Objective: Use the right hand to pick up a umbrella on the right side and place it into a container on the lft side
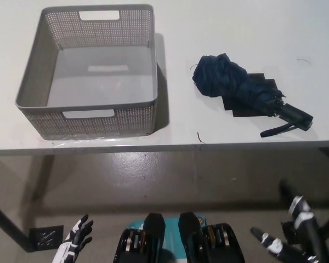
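Note:
A folded dark blue umbrella (pixel 242 87) lies on the white table (pixel 219 33) at the right, its black handle and strap pointing to the lower right. A grey perforated basket (pixel 88 71) stands on the table's left side with nothing inside. My black right hand (pixel 289 233) hangs low at the bottom right, below the table's front edge, fingers spread and holding nothing. My white left hand (pixel 75 238) rests at the bottom left, also below the table, fingers apart.
The table's front edge (pixel 164 147) runs across the middle of the picture. Below it lies a grey floor with a table leg (pixel 5 224) at the left.

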Robot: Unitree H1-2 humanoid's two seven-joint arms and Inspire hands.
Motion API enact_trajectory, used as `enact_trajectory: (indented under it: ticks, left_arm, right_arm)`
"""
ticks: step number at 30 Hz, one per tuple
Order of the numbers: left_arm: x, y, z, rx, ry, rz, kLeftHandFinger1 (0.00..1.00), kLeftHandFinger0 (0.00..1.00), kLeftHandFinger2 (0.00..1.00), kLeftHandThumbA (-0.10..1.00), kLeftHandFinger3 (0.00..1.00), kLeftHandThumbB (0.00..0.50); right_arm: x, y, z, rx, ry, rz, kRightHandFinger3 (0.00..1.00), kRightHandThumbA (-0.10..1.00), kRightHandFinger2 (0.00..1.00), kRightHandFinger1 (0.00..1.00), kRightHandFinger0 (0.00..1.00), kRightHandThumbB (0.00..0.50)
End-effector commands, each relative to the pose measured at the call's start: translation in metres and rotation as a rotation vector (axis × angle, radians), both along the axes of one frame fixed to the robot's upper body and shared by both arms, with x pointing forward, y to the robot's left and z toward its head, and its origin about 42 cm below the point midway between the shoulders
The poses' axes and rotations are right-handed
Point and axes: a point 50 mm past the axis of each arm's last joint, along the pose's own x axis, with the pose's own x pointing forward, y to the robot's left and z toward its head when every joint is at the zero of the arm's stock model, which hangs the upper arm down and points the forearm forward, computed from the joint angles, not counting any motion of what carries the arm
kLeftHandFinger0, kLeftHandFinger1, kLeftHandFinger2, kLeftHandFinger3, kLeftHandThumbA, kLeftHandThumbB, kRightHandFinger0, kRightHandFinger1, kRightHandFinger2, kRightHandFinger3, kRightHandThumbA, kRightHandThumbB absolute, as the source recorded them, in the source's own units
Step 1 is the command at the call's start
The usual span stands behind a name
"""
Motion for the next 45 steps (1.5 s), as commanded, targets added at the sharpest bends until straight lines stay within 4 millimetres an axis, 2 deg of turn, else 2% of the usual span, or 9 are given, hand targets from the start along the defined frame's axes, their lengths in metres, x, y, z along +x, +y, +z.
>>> enact_trajectory:
  ticks: [1, 11, 17, 21, 26, 30, 31, 34, 45]
  left_arm:
    - [0.006, 0.001, 0.01, 0.003, -0.072, -0.026, 1.0, 1.0, 1.0, 1.0, 1.0, 0.139]
    - [0.005, 0.001, 0.008, 0.013, -0.065, -0.031, 1.0, 1.0, 1.0, 1.0, 1.0, 0.151]
    - [0.005, 0.001, 0.007, 0.014, -0.068, -0.033, 1.0, 1.0, 1.0, 1.0, 1.0, 0.149]
    - [0.006, 0.002, 0.008, 0.023, -0.068, -0.037, 1.0, 1.0, 1.0, 1.0, 1.0, 0.149]
    - [0.007, 0.002, 0.007, 0.019, -0.064, -0.04, 1.0, 1.0, 1.0, 1.0, 1.0, 0.153]
    - [0.005, 0.001, 0.007, 0.016, -0.065, -0.037, 1.0, 1.0, 1.0, 1.0, 1.0, 0.157]
    - [0.006, 0.001, 0.008, 0.014, -0.068, -0.036, 1.0, 1.0, 1.0, 1.0, 1.0, 0.157]
    - [0.006, 0.0, 0.007, 0.016, -0.066, -0.04, 1.0, 1.0, 1.0, 1.0, 1.0, 0.161]
    - [0.007, -0.001, 0.007, 0.019, -0.07, -0.042, 1.0, 1.0, 1.0, 1.0, 1.0, 0.149]
  right_arm:
    - [0.016, -0.013, 0.073, -0.154, -0.23, -0.045, 1.0, 1.0, 1.0, 1.0, 1.0, 0.373]
    - [0.092, -0.029, 0.178, -0.392, -0.288, -0.09, 1.0, 1.0, 1.0, 1.0, 1.0, 0.36]
    - [0.163, -0.019, 0.228, -0.504, -0.225, -0.061, 1.0, 1.0, 1.0, 1.0, 1.0, 0.334]
    - [0.209, -0.007, 0.259, -0.62, -0.182, -0.07, 1.0, 1.0, 1.0, 1.0, 1.0, 0.366]
    - [0.263, 0.007, 0.279, -0.717, -0.054, -0.073, 1.0, 1.0, 1.0, 1.0, 1.0, 0.385]
    - [0.291, 0.016, 0.288, -0.771, 0.014, -0.073, 1.0, 1.0, 1.0, 1.0, 1.0, 0.435]
    - [0.297, 0.018, 0.29, -0.778, 0.022, -0.076, 1.0, 1.0, 1.0, 1.0, 1.0, 0.397]
    - [0.32, 0.025, 0.296, -0.772, 0.081, -0.083, 1.0, 1.0, 1.0, 1.0, 1.0, 0.427]
    - [0.365, 0.037, 0.279, -0.781, 0.281, -0.107, 1.0, 1.0, 1.0, 1.0, 1.0, 0.422]
